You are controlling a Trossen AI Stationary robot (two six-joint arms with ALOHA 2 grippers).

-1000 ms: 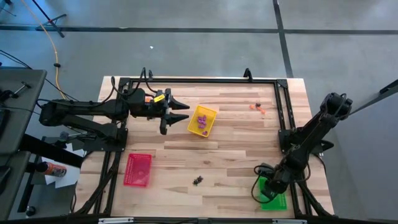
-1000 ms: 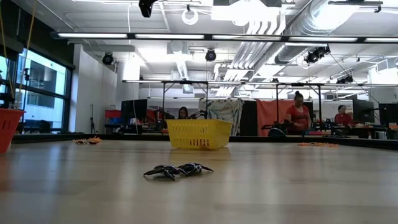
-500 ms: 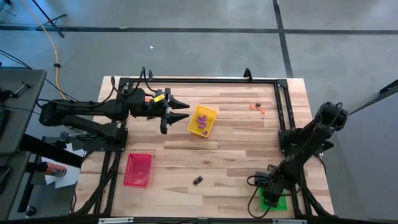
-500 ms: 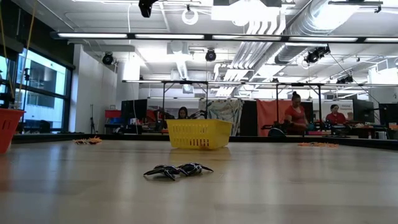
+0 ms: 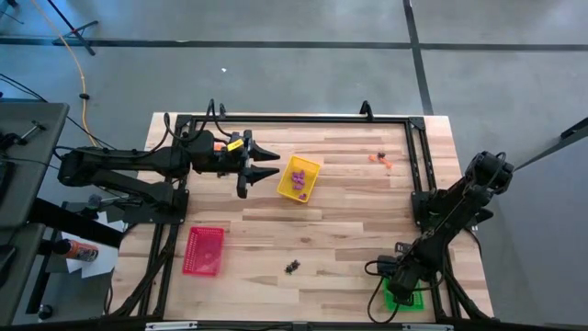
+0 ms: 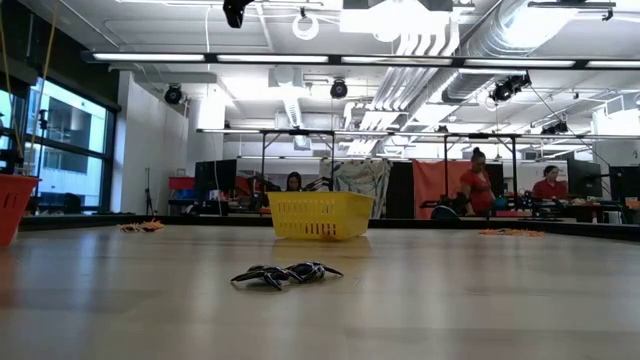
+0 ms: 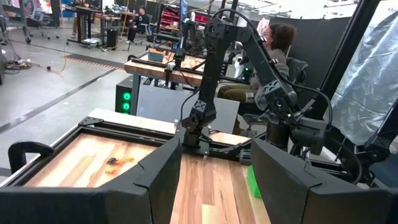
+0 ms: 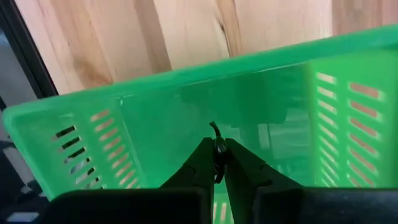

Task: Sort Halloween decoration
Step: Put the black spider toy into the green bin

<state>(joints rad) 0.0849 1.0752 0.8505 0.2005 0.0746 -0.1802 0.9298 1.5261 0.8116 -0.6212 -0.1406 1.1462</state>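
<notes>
Of the Halloween decoration, purple trinkets (image 5: 300, 181) lie in the yellow tray (image 5: 288, 174), orange ones (image 5: 379, 158) at the far right, and a black cluster (image 5: 293, 267) near the front edge, also seen in the low view (image 6: 285, 272). My right gripper (image 8: 218, 157) points down into the green tray (image 8: 186, 74) at the near right (image 5: 406, 302), shut on a tiny black trinket. My left gripper (image 5: 275, 166) waits open and level, just left of the yellow tray. My right gripper pinches a tiny black trinket (image 8: 217, 147) between its two fingertips, coming from above and pointing down. A thin black leg (image 8: 213, 129) sticks out past the tips. The trinket hangs clear above the green tray's floor.
A red tray (image 5: 204, 250) lies at the near left. A black frame (image 5: 294, 119) runs round the table's far and side edges. In the low view the yellow tray (image 6: 320, 215) stands behind the black cluster. People sit at benches in the room beyond.
My right gripper has sunk toward the table's near edge over the green tray, rolling its wrist as it went, and now covers more of the tray in the high view. It has stood still for the last half second.
</notes>
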